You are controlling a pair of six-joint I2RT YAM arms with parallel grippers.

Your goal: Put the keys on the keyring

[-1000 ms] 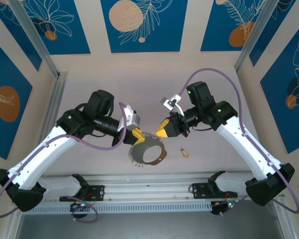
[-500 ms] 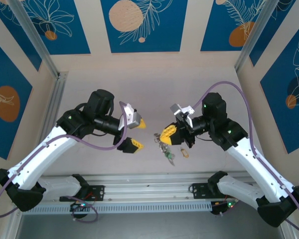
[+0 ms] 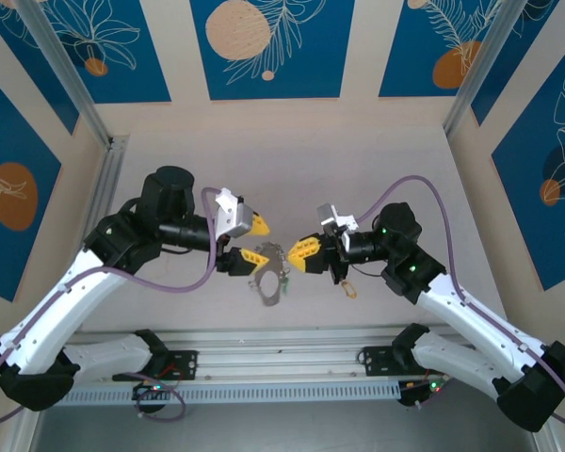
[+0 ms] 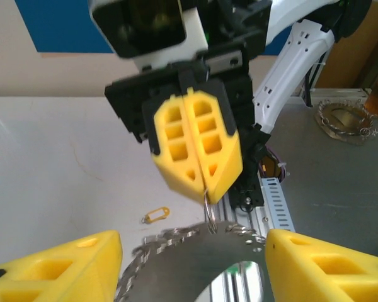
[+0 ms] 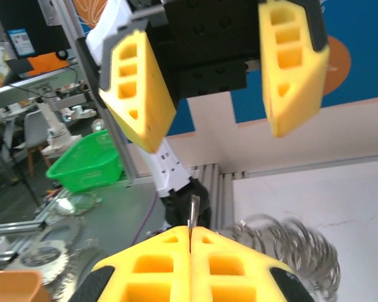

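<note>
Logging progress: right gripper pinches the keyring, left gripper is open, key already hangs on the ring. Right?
No: the key lies loose on the table, off the keyring, per the left wrist view. Right gripper pinching, left gripper open: correct.

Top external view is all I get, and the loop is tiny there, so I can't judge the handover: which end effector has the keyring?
Observer: The right end effector. The left wrist view shows its fingertips shut on a thin wire ring, with the keyring hanging below.
Operator: And the left one?
Observer: In the right wrist view the left end effector is open, with its fingers spread wide and facing that pinch.
Operator: Is the key threaded yet?
Observer: No. The left wrist view shows the key lying flat on the table, beyond the loop and apart from it.
</note>
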